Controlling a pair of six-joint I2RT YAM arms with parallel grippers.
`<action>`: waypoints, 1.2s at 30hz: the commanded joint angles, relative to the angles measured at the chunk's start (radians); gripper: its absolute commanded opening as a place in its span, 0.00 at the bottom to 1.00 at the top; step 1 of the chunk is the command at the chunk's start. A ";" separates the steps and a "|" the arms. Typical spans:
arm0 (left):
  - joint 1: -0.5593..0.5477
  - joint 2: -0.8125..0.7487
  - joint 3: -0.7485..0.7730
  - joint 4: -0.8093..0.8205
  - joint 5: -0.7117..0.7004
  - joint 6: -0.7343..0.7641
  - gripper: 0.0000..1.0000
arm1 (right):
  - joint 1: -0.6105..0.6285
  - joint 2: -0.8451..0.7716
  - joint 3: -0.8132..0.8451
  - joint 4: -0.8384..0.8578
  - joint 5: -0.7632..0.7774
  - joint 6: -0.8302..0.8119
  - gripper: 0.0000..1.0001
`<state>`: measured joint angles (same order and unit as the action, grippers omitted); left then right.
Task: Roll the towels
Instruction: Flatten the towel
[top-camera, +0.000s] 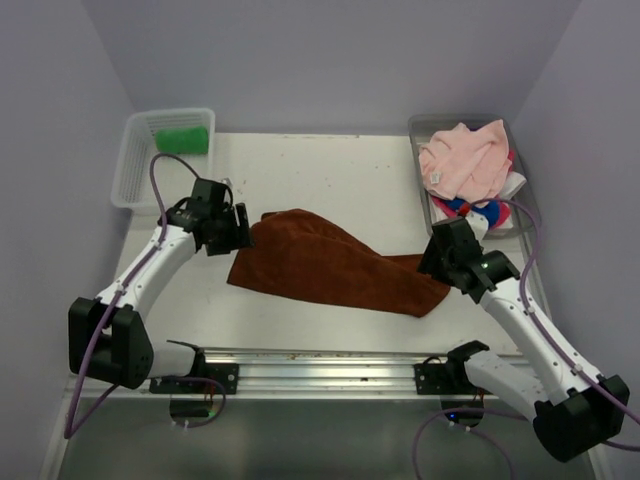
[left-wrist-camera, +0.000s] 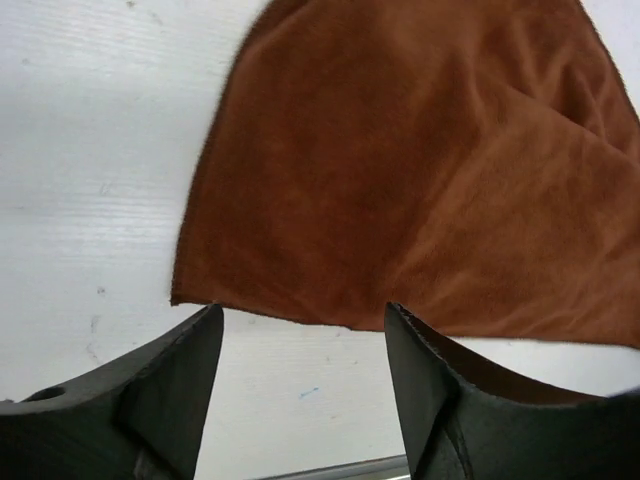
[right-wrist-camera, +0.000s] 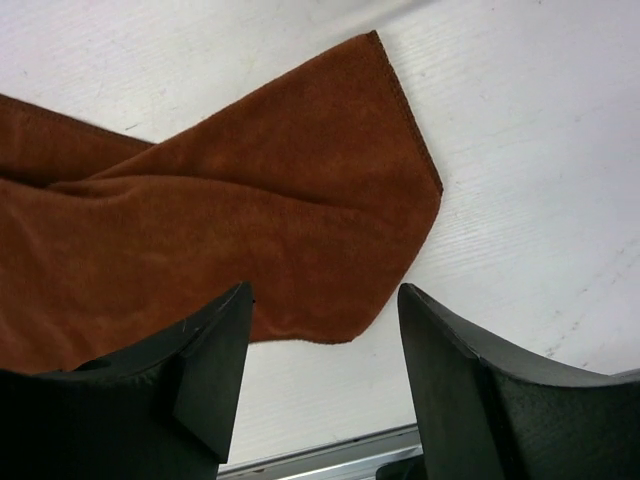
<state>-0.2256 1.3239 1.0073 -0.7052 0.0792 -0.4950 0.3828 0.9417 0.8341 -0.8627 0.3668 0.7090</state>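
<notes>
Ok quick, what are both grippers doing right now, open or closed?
Left gripper: open, holding nothing, over the brown towel edge.
Right gripper: open, holding nothing.

White mesh plastic basket (top-camera: 130, 172) sits at far-left corner of white tabletop (top-camera: 330, 170), clear grey plastic tray (top-camera: 421, 126) at far-right corner. Silver metal rail (top-camera: 320, 365) along near edge.

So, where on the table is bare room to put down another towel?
Free: the far strip of table between the mesh basket and the grey tray, behind the brown towel; also the near strip between that towel and the metal rail. Crowded: the tray, piled with towels.
</notes>
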 joint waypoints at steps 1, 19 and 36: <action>0.005 -0.034 0.048 -0.008 -0.149 0.001 0.66 | -0.002 -0.023 0.045 0.014 0.067 -0.011 0.64; 0.005 0.054 -0.259 0.117 -0.257 -0.183 0.65 | -0.002 -0.086 -0.119 0.103 -0.120 0.063 0.63; 0.006 0.048 -0.217 0.165 -0.347 -0.223 0.00 | -0.002 -0.092 -0.156 0.119 -0.163 0.086 0.63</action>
<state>-0.2245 1.4544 0.7540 -0.5476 -0.1772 -0.6930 0.3828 0.8467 0.6926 -0.7761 0.2317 0.7712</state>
